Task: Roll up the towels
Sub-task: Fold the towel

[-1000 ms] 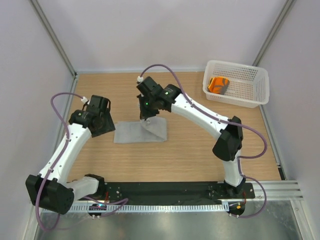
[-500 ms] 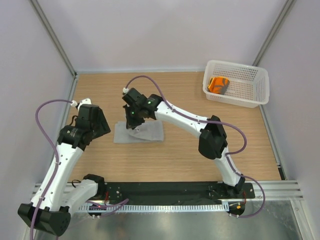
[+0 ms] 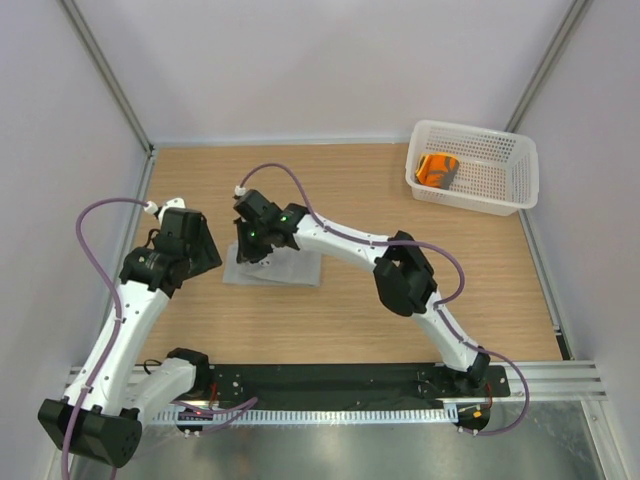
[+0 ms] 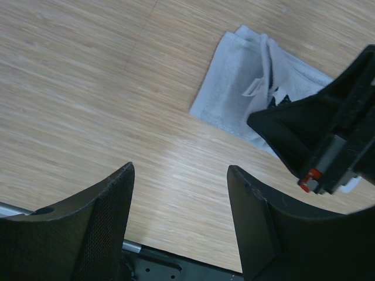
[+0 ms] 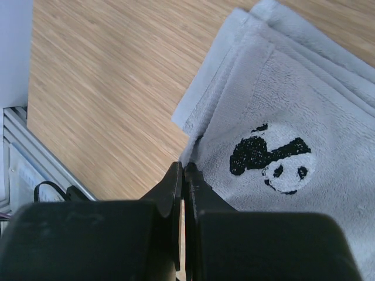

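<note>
Your left hand (image 3: 205, 250) sits at the left side of the wooden surface (image 3: 350, 310), well up from its base. Its wrist view shows the two dark fingers (image 4: 94, 228) standing wide apart with only bare wood between them. It holds nothing and touches nothing. It is near the grey towel (image 3: 295, 270) but off its left edge.

The grey towel lies left of the middle of the surface, flat and folded into layers, with its long side running left to right. From your left wrist you can see the stacked edges at its far corner and a small white tag (image 4: 255, 88) lying on top of the cloth.

Your right arm reaches across from its base on the right, and its right hand (image 5: 183, 167) is down at the left end of the towel. Its fingers are pressed together with no gap. The tips meet right on the edge of the upper layer, so it reads as a pinch on that edge. A black and white panda emblem (image 5: 272, 158) shows on the cloth just beside the fingertips.

Far to the right, at the back corner of the surface, stands the white perforated basket (image 3: 525, 160). The orange towel (image 3: 436, 168) is inside it, bunched against its left end, well apart from both hands.
</note>
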